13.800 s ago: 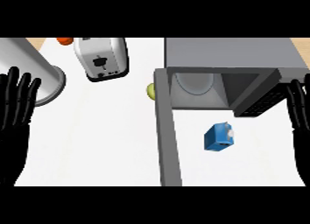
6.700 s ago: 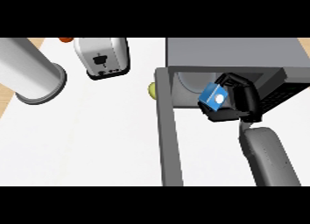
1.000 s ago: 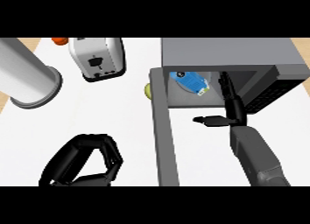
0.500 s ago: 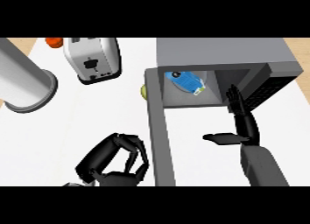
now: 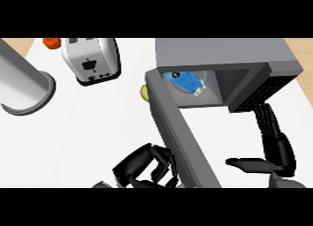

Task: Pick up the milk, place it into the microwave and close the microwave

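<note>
While milk (image 5: 186, 82) lies inside the microwave (image 5: 224, 55), I see my left hand (image 5: 143, 167) curled at the door (image 5: 182, 139), right hand (image 5: 273, 145) open at 4 o'clock.

A white counter (image 5: 81, 128) fills most of the view, evenly lit, with only soft shadows beneath what stands on it. Pale wood (image 5: 15, 44) shows past its edge at eleven o'clock, again at one o'clock, and in a narrow strip at nine o'clock. On the counter, a silver toaster (image 5: 90, 59) stands toward eleven o'clock, an orange object (image 5: 52, 42) just beside it. A broad grey cylinder (image 5: 15, 79) lies at ten o'clock.
</note>
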You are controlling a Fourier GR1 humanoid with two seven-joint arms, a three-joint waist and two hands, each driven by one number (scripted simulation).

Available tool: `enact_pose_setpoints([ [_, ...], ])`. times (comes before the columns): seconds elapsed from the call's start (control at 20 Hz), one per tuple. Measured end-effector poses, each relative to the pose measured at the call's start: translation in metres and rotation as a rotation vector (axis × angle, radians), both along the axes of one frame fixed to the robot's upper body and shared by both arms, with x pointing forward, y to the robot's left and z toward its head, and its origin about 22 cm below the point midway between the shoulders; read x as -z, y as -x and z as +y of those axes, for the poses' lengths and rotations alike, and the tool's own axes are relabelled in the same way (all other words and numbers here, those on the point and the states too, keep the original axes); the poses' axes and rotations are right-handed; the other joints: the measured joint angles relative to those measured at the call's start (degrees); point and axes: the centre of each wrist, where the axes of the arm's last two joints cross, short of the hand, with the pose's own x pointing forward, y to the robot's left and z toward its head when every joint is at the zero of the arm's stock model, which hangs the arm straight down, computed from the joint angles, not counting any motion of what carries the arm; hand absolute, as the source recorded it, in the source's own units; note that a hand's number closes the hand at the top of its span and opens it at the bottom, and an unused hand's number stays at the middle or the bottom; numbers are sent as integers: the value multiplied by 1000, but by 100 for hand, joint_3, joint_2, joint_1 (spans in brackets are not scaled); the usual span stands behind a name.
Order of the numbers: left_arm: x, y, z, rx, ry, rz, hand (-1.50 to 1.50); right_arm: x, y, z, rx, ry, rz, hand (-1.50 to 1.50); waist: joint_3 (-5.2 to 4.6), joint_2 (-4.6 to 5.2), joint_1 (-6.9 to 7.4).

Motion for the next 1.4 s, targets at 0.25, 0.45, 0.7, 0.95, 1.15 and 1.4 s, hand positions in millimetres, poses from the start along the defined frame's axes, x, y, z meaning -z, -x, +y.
enact_pose_setpoints([
  [0.25, 10, 3, -39, 42, -41, -26, 150, -33, 26, -12, 5, -14, -30, -150, 2, 27, -4],
  [0.45, 11, 6, -62, -13, -43, -44, 150, -56, 36, -16, -26, -45, -47, -150, 2, 51, -48],
  [0.7, 8, 4, -79, -108, -20, -50, 150, -81, 40, -24, -89, -60, -68, -150, 1, 89, -170],
  [0.95, 1, -5, -89, -193, 38, -71, 150, -101, 37, -27, -172, -70, -91, -150, -4, 135, -339],
  [1.15, -10, -17, -95, -245, 88, -106, 150, -118, 33, -23, -271, -61, -108, -150, -12, 166, -506],
  [1.4, -24, -39, -100, -308, 114, -122, 150, -132, 32, -20, -366, -64, -116, -150, -11, 221, -756],
])
